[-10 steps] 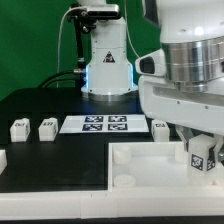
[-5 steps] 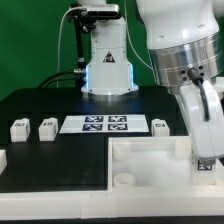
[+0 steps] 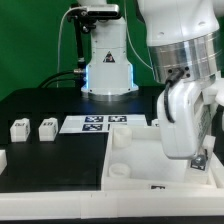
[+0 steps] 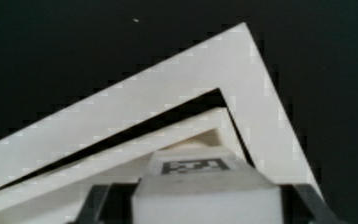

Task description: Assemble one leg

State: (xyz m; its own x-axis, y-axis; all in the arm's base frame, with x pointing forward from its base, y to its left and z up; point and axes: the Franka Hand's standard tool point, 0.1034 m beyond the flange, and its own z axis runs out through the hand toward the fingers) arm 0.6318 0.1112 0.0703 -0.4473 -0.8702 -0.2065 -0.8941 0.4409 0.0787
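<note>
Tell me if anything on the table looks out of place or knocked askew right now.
Nothing looks damaged or spilled. The white tray sits turned at an angle to the table edge. Two legs lie flat in a row beside the marker board. The end effector holds another leg.

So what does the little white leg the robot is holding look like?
The leg is a small white block, plastic by its look, with a black-and-white square tag on its face. In the wrist view it sits between the two dark fingers of the gripper, which grip its sides. Its tagged end points toward a corner of the big white tray; whether it touches the tray cannot be told. In the exterior view the arm hides part of it.
</note>
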